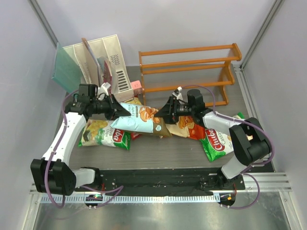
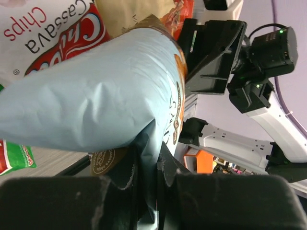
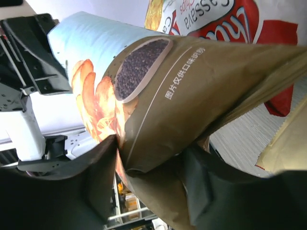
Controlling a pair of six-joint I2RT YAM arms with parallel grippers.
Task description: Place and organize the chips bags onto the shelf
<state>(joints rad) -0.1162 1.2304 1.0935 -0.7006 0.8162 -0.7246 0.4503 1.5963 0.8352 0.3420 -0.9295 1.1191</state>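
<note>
A light-blue/brown chips bag (image 1: 139,120) hangs lengthwise between both grippers, just above the other bags. My left gripper (image 1: 121,111) is shut on its light-blue end (image 2: 96,96), the foil pinched between the fingers (image 2: 151,167). My right gripper (image 1: 163,112) has its fingers closing on both sides of the brown end (image 3: 192,96), around (image 3: 148,163). A green chips bag (image 1: 103,134) lies at the left, a cream/orange-red one (image 1: 184,127) in the middle and another green one (image 1: 218,141) at the right. The orange-brown shelf (image 1: 187,67) stands behind, with no bag on it.
A white file organizer (image 1: 103,60) with folders stands at the back left, beside the shelf. Grey walls close in the table on the left, right and back. The black base rail (image 1: 158,179) runs along the near edge.
</note>
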